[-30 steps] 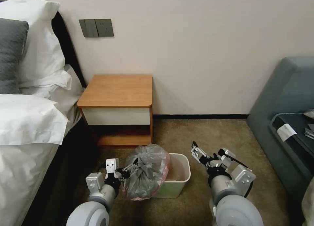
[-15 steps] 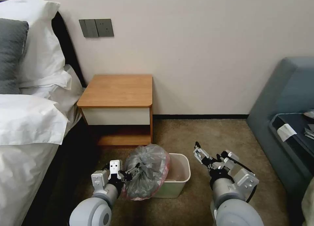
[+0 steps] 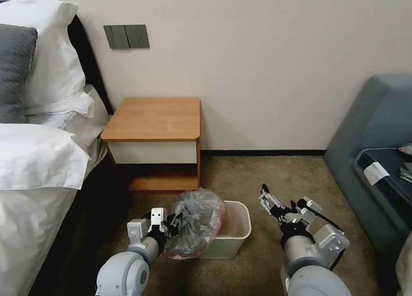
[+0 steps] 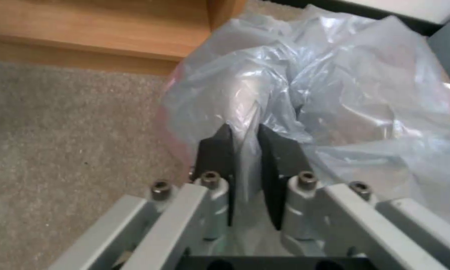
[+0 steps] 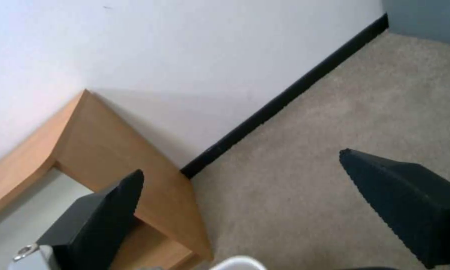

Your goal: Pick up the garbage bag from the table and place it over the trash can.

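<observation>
Carpeted floor carries the trash can (image 3: 234, 231); left gripper (image 3: 174, 222) pinches the garbage bag (image 3: 195, 221) bunched over its near-left corner, right gripper (image 3: 268, 200) wide and empty, so the mouth may miss the rim.

a: what's the room like?
b: cream wall (image 3: 266, 64) with a grey switch plate (image 3: 126, 36), tan carpet (image 3: 266, 176), black baseboard (image 3: 262, 152).
a: furniture?
b: white-sheeted bed (image 3: 34, 158) at left, blue-grey sofa (image 3: 377, 116) at right.
</observation>
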### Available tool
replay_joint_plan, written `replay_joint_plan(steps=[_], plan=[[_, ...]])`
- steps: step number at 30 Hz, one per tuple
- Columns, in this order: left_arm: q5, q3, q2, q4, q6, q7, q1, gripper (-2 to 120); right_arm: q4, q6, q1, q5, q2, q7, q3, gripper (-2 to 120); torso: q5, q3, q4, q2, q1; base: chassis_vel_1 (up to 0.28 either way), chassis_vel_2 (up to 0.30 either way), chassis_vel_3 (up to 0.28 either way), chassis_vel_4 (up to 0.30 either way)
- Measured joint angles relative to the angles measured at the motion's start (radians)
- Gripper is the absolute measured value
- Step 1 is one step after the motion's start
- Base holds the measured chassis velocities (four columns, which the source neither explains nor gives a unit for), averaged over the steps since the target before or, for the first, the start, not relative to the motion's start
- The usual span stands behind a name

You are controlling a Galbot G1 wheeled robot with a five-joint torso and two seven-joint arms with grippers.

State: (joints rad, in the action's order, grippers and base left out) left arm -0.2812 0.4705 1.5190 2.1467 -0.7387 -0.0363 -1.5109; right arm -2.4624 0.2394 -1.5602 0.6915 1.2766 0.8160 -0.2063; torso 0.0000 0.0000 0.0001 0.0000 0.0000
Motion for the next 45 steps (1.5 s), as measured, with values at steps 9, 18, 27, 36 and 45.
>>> replay_joint_plan(steps=[9,18,27,36,45], plan=[[0.021,0.0,-0.004,-0.016,0.005,0.002,-0.005,3,-0.008,-0.016,-0.005,-0.039,-0.004,-0.012,0.003,100,0.0,0.0,-0.0001,0.0,0.0,0.0,0.0,0.0,0.0],[0.032,-0.016,0.003,-0.015,0.005,0.005,-0.021,3,-0.014,-0.026,-0.005,-0.063,0.003,-0.017,0.02,100,-0.0001,0.0,0.0,0.0,0.0,0.0,0.0,0.0,0.0],[0.037,-0.02,0.003,-0.02,0.005,0.005,-0.024,5,-0.027,-0.031,-0.001,-0.063,-0.007,-0.017,0.006,100,0.0,0.0,0.0,0.0,0.0,0.0,0.0,0.0,0.0],[0.045,-0.031,0.008,-0.029,0.003,0.0,-0.019,17,-0.027,-0.036,-0.004,-0.067,-0.003,-0.017,0.009,100,0.0,0.0,-0.0001,0.0,0.0,0.0,0.0,0.0,0.0],[0.049,-0.036,0.008,-0.035,0.0,-0.004,-0.019,41,-0.026,-0.039,0.001,-0.068,-0.002,-0.017,0.01,100,0.0,0.0,-0.0001,0.0,0.0,0.0,0.0,0.0,0.0]])
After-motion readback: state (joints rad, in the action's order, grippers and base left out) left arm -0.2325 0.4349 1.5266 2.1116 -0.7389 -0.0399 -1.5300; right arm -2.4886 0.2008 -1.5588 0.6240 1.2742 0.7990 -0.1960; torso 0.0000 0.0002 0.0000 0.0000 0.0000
